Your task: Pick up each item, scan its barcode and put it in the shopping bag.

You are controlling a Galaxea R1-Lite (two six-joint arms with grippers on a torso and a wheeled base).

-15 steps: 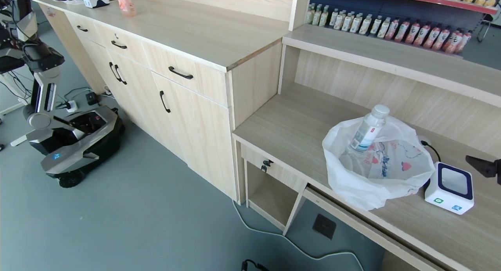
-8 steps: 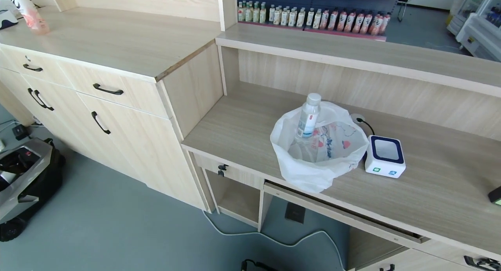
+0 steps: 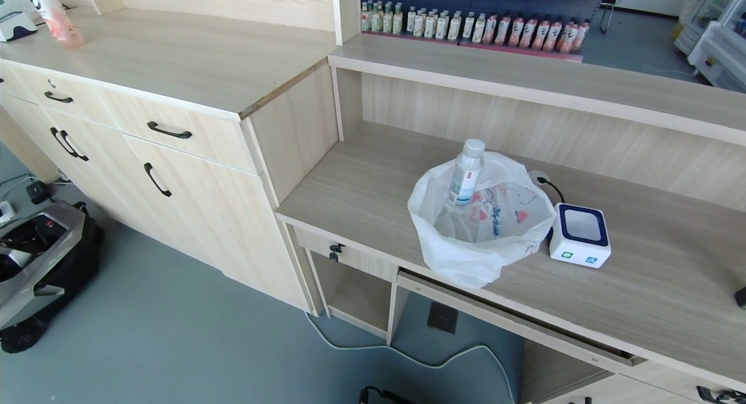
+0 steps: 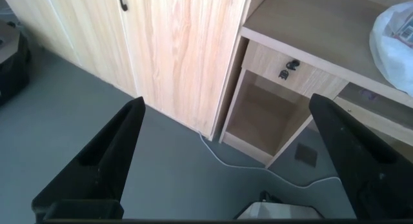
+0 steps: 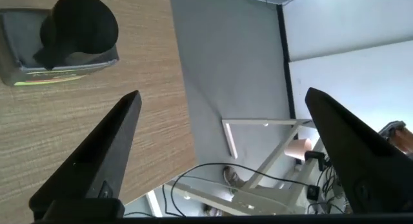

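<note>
- One shopping bag (image 3: 460, 258), white thin plastic with its mouth open upward, sits on the lower tabletop (image 3: 373, 188).
- One clear bottle (image 3: 466, 174) with a white cap stands in the bag, leaning a little, its neck and cap above the rim.
- One scanner (image 3: 580, 235), a white box with a dark-framed top window, stands just beside the bag on the robot's right. A black cable (image 3: 551, 185) runs from behind it.
- One pink bottle (image 3: 55, 16) stands far off on the higher tabletop (image 3: 192, 54), to the left.
- One long row of small bottles (image 3: 472, 28) lines a shop shelf beyond the desk; they are too small to count surely.
- Two pincers, both released and grasping nothing. The left pincer (image 4: 226, 101) has its dark fingers (image 4: 103, 166) spread wide above the grey floor (image 4: 168, 179), in front of the cabinet.
- The right pincer (image 5: 222, 93) is likewise spread wide, over the edge of the wood-grain tabletop (image 5: 84, 127). One dark device (image 5: 61, 40) with a rounded black top lies there.
- The furniture is pale wood: a cabinet (image 3: 192, 176) with black handles and, under the lower tabletop, a small drawer with a lock (image 3: 334, 251) above an open niche.
- One white cable (image 3: 408, 351) trails over the floor.
- One grey-and-black wheeled machine (image 3: 35, 246) stands on the floor at the left.
</note>
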